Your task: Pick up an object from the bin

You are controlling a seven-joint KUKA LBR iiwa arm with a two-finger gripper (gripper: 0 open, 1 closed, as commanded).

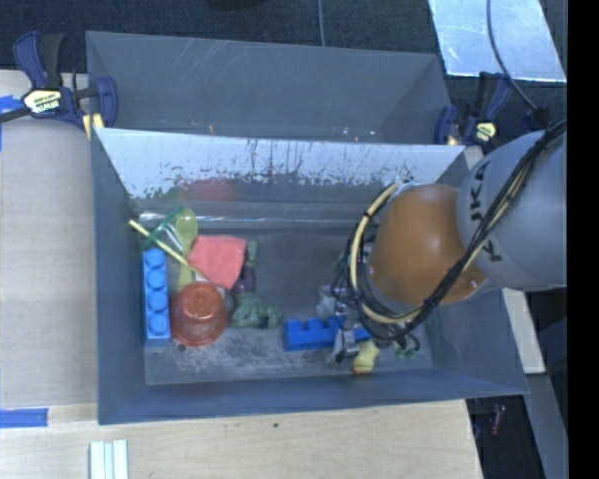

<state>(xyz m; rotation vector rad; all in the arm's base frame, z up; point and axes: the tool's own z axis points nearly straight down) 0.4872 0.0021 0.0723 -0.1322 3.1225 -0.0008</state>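
My gripper (341,319) is low in the bin's front right part, mostly hidden under the arm's orange dome. A small blue block (302,334) lies right against its left side, on the bin floor. A small yellow piece (364,361) lies just in front of the gripper, near the front wall. I cannot tell whether either thing is between the jaws.
On the left lie a long blue studded brick (157,295), an orange-red cup (199,315), a pink flat piece (218,259), a yellow-green rounded thing (184,227) and a small green figure (254,314). The arm and its cables fill the right side.
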